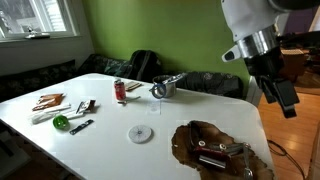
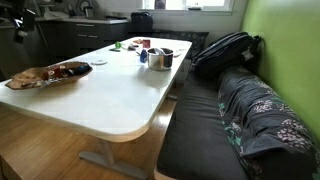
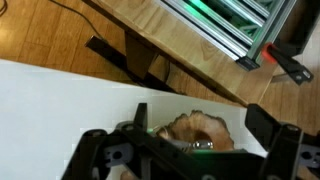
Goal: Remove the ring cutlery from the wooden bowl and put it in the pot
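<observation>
The ring cutlery (image 1: 215,147) is lying in the wooden bowl (image 1: 183,140) at the table's (image 1: 60,150) near right. A white disc (image 1: 140,133) is sitting between bowl and far pot (image 1: 165,87), with a red can (image 1: 120,90) to the pot's left. The gripper (image 1: 282,95) is hanging high to the bowl's right, jaws spread wide and gripping nothing.

The wooden bowl (image 1: 185,140) is dark glossy brown, the pot (image 1: 167,88) shiny silver, the can (image 1: 120,91) red, the table (image 1: 200,105) plain white, the wall (image 1: 150,30) bright green.
</observation>
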Controlling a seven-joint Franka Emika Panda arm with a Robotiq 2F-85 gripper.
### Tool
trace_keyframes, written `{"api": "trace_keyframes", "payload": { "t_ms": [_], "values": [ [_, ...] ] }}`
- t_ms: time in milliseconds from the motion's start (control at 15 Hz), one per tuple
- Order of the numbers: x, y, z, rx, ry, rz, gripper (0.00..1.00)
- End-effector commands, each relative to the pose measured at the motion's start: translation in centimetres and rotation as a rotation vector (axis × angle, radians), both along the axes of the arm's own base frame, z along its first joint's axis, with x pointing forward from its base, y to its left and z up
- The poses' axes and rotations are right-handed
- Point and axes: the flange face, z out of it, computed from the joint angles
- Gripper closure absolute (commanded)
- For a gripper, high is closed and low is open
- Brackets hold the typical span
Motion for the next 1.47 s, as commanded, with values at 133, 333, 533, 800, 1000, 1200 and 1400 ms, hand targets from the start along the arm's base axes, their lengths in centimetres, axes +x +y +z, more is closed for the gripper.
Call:
{"api": "trace_keyframes", "payload": {
  "t_ms": [133,333,533,800,1000,1200,1400],
  "values": [
    [-0.7,-0.2,-2.3,-0.001,0.067,0.033,0.00],
    [-0.3,-0.2,-3.0,-0.019,0.056,0.040,0.00],
    [0.3,-0.3,-6.7,-0.090,0.063,0.089,0.00],
    [0.5,1.4,-10.5,-0.040,-0.031,0.020,0.00],
    [0.4,2.1,-12.6,-0.018,-0.096,0.039,0.00],
    [0.1,2.9,-13.2,-0.008,-0.155,0.014,0.17],
    [-0.5,3.5,-13.4,-0.006,-0.183,-0.005,0.45]
  ]
}}
